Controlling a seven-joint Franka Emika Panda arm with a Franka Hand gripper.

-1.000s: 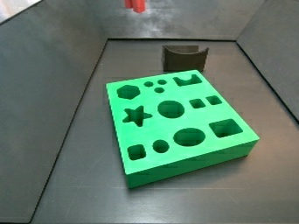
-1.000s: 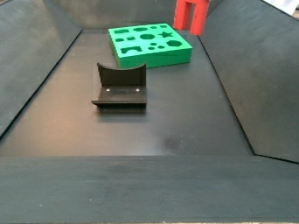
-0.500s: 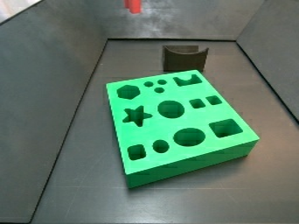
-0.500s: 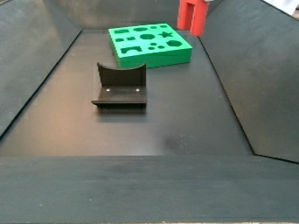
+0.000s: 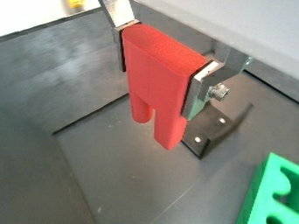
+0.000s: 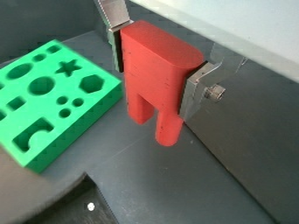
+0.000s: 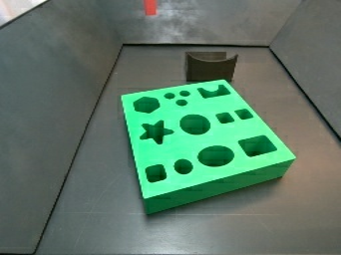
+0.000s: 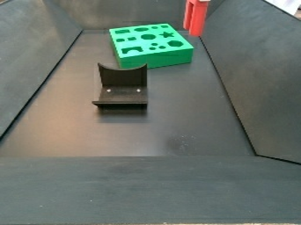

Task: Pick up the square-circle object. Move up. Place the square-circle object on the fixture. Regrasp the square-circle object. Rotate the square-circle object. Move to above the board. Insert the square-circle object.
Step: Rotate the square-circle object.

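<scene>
Gripper (image 5: 160, 63) is clamped on the red block (image 5: 159, 84), silver finger plates (image 5: 208, 85) pressed flat on 2 opposite sides of its upper part, dark pads against the plastic; same grip shows in both wrist views (image 6: 156, 61). Block (image 6: 156, 80) hangs upright w/ its notched end down, 2 short legs pointing at the floor, nothing touching it below. In a wrist view the green board (image 6: 52, 98) lies lower than the gripper & off to one side, star, round & hex holes facing up; block isn't over it, well apart. In a wrist view the dark fixture (image 5: 218, 131) stands on the floor just behind the block's legs, below the gripper, and a corner of the board (image 5: 274, 198) shows farther out. Side views: only the block's lower bit shows at the frame top (image 7: 151, 7), gripper itself cut off, so block is high above the floor, fixture (image 7: 210, 65) & board (image 7: 202, 139) beneath & apart from it. In a side view the block (image 8: 195, 15) sits up and to the right of the board (image 8: 150, 45), fixture (image 8: 120, 88) nearer the camera.
</scene>
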